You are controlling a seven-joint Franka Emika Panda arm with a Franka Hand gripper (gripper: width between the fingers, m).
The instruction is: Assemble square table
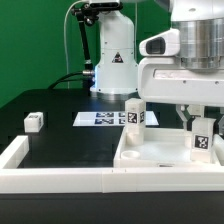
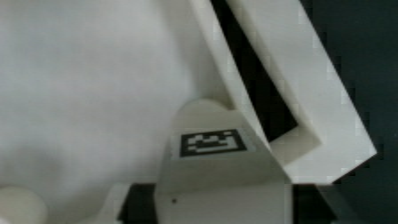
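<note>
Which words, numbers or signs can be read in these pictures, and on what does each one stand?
No words or numbers can be read.
Black-white tag patterns, no letters: on the marker board, the leg beside the board, the leg at the exterior view's right.
Dark mark on the robot base: too small to read.

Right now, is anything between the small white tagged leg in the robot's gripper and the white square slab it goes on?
Nothing visible. The gripper holds the small white tagged leg at the white square plastic slab; the other upright white leg stands on the slab, toward the exterior view's left.
</note>
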